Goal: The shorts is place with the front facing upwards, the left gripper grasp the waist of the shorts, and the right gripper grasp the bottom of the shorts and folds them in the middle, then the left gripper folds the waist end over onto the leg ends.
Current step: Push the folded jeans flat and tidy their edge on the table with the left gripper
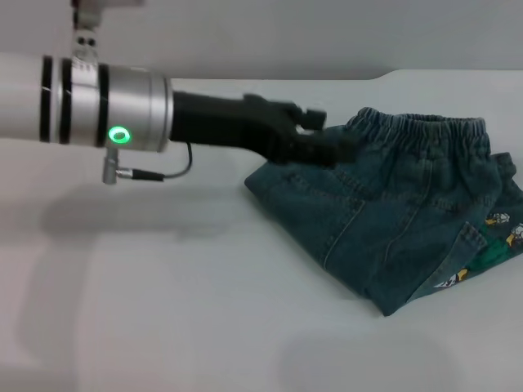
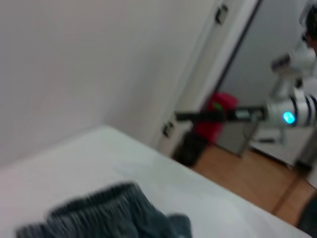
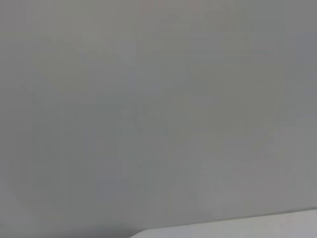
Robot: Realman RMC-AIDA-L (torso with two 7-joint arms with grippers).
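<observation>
In the head view, the shorts (image 1: 400,212) lie folded on the white table (image 1: 163,310), toward its right side. The waist of the shorts (image 1: 425,131) runs along the far edge, and the leg ends (image 1: 482,245) with the cartoon print point near-right. The left gripper (image 1: 331,139) reaches in from the left, its tip at the waistband's left corner; its fingers are parted.

The left wrist view shows the blurred waistband on the table, with the right arm (image 2: 277,114) raised well beyond the table.

The right wrist view shows a grey wall (image 3: 158,109) and a strip of the white table.
</observation>
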